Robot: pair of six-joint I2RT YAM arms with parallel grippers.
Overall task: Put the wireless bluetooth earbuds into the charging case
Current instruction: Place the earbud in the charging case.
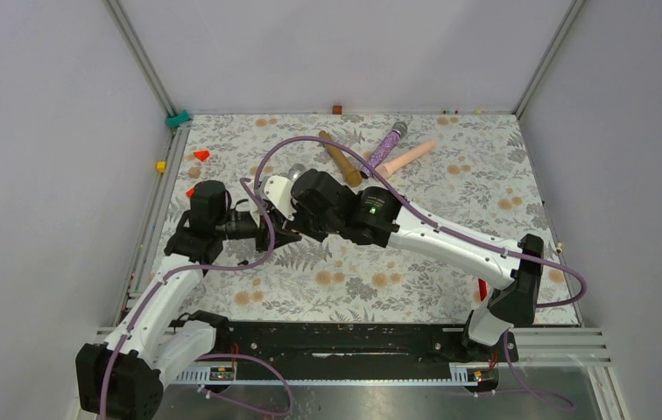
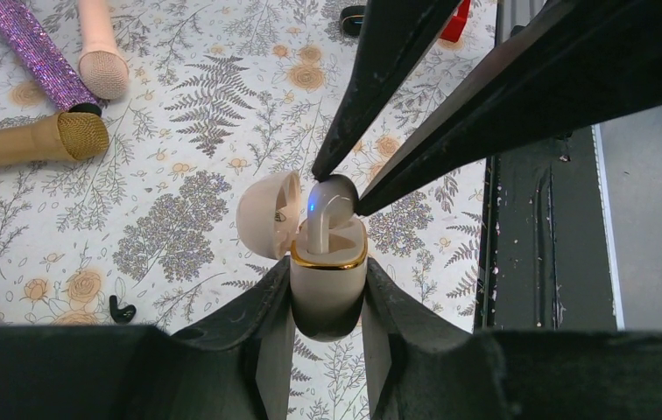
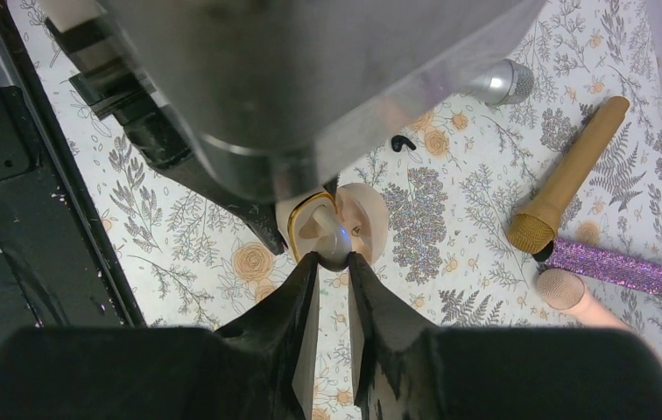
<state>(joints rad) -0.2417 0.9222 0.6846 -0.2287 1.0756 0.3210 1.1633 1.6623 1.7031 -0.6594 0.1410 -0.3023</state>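
Note:
My left gripper [image 2: 327, 264] is shut on the beige charging case [image 2: 327, 302], held upright high above the floral cloth. Its gold-rimmed mouth faces up and its lid [image 2: 268, 214] is swung open to the left. My right gripper [image 3: 334, 255] is shut on the rounded head of a grey-beige earbud [image 2: 332, 197] that shows a small blue light. The earbud's stem reaches down into a slot of the case [image 3: 306, 226]. In the top view both grippers meet at the left middle of the cloth [image 1: 279, 229]. A tiny black bean-sized earbud [image 2: 122, 308] lies on the cloth beside the case.
A gold microphone [image 1: 340, 158], a purple glitter one [image 1: 386, 146] and a pink one [image 1: 406, 157] lie at the back. A silver microphone head [image 3: 504, 83] rests near the tiny black piece [image 3: 404, 142]. Red cone [image 1: 201, 155] at far left; black rail [image 1: 336, 341] along the near edge.

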